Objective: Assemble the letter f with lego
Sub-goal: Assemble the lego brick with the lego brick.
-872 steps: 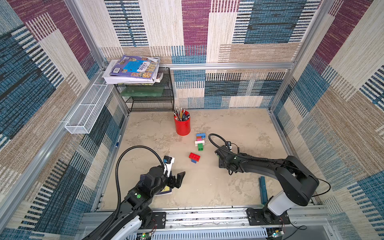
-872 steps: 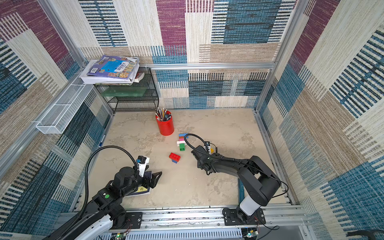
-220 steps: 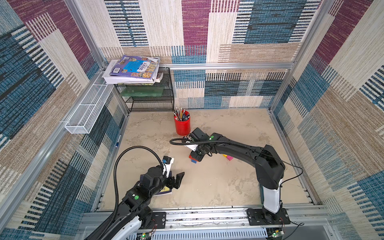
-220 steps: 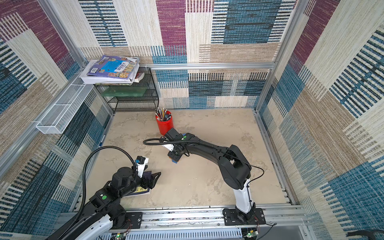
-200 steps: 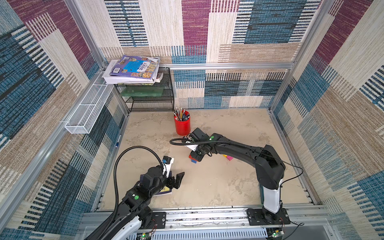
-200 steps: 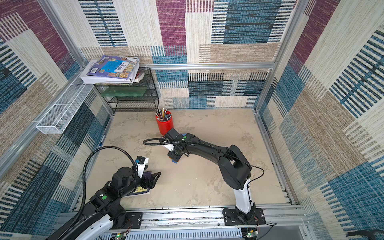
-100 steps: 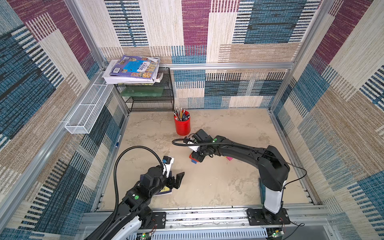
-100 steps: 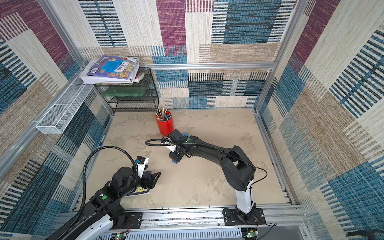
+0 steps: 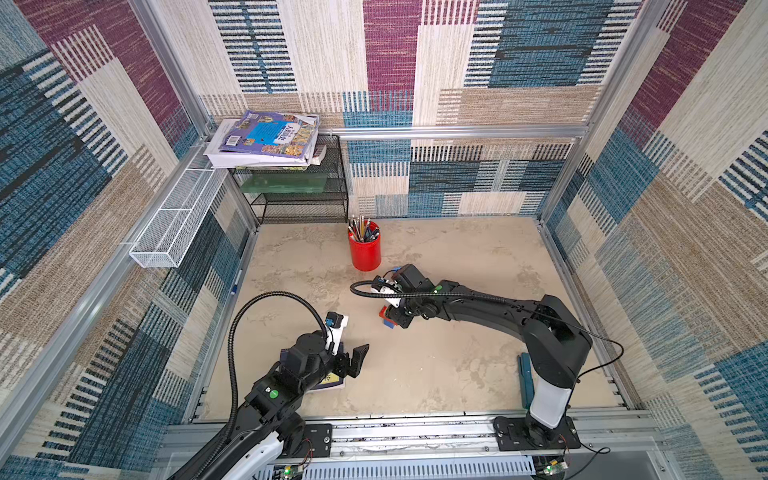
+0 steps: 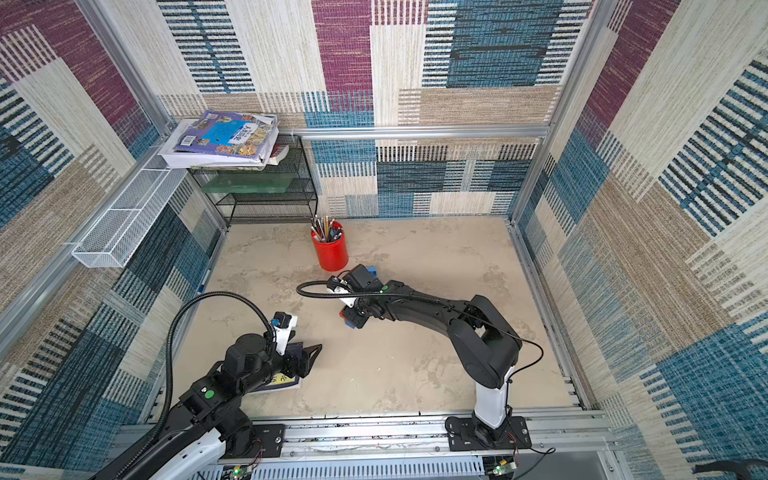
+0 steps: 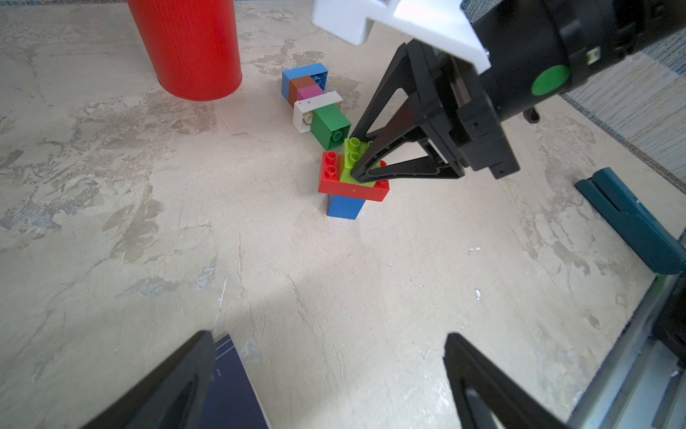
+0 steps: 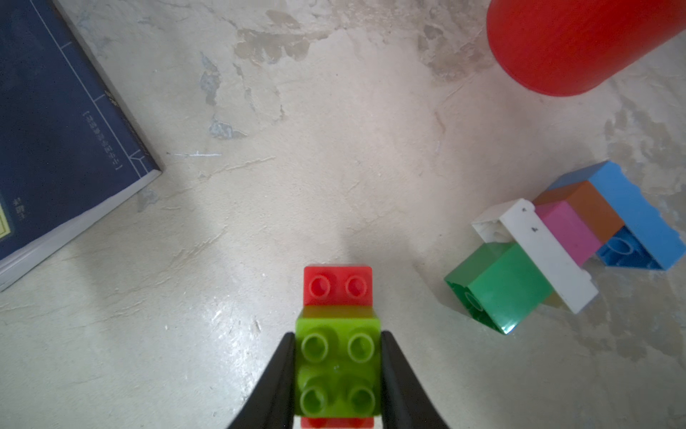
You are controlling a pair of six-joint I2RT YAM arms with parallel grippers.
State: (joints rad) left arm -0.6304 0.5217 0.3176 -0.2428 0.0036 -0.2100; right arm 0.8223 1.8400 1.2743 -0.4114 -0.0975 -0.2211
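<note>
The right gripper [image 12: 337, 336] is narrowed onto a lime-green four-stud plastic brick [image 12: 337, 371], one black finger against each side. That brick sits on a red oblong studded brick [image 12: 337, 285] laid across a blue brick [image 11: 344, 208] standing on the mottled beige tabletop [image 11: 148, 241]. Just beside this stack lies a toppled cluster of blue, brown, pink, white and green bricks [image 12: 549, 245], with a red cylindrical pencil cup [image 9: 365, 251] near it. The left gripper [image 11: 328, 338] hangs fully spread and empty over the edge of a dark blue book [image 12: 55, 122], well apart from the stack. Some seconds earlier the right arm lay drawn back beside the bricks; now it reaches over the stack, while the left arm has not shifted.
</note>
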